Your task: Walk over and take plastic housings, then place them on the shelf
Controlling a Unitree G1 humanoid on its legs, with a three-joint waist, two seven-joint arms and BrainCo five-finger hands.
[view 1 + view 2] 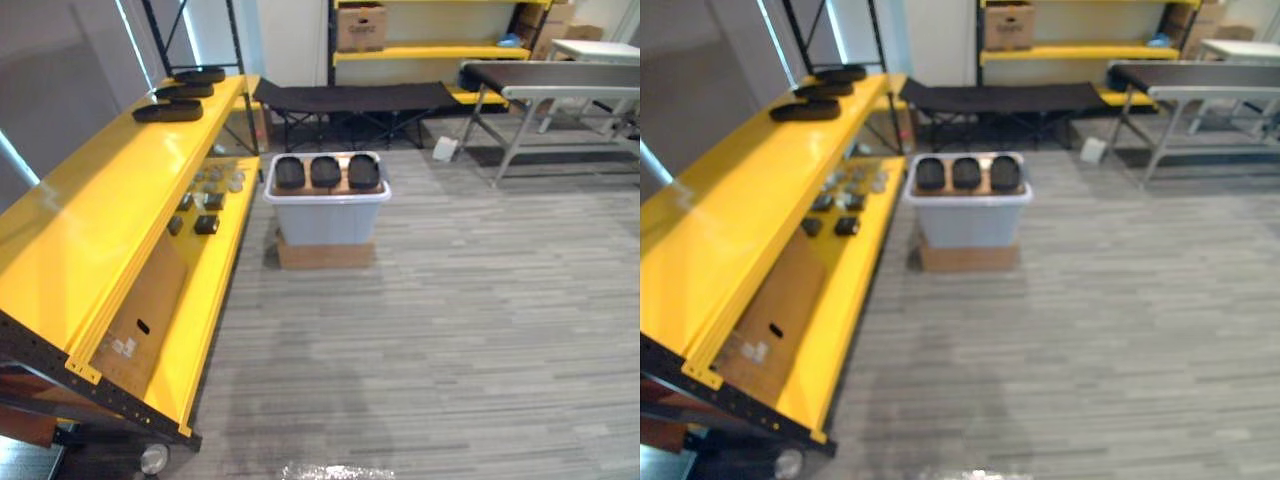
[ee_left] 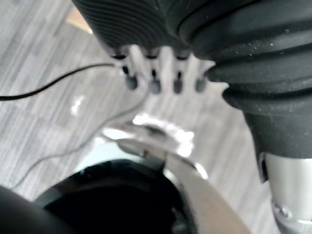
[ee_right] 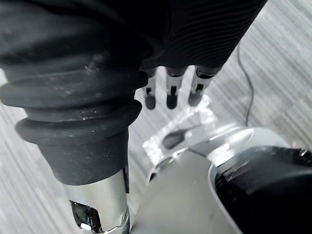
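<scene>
Three black plastic housings (image 1: 325,171) lie side by side on top of a pale grey bin (image 1: 327,222) in the middle of the floor ahead. Three more black housings (image 1: 168,111) rest at the far end of the yellow shelf (image 1: 90,220) on my left. My left hand (image 2: 153,73) hangs over the grey floor in the left wrist view, fingers straight and holding nothing. My right hand (image 3: 170,90) hangs the same way in the right wrist view, also with nothing in it. Both hands are far from the bin and the shelf.
The bin stands on a flat cardboard box (image 1: 325,255). The shelf's lower level carries small dark parts (image 1: 207,205) and a cardboard sheet (image 1: 140,320). A black cot (image 1: 355,96), a grey table (image 1: 560,75) and a back rack with a cardboard box (image 1: 361,27) stand beyond.
</scene>
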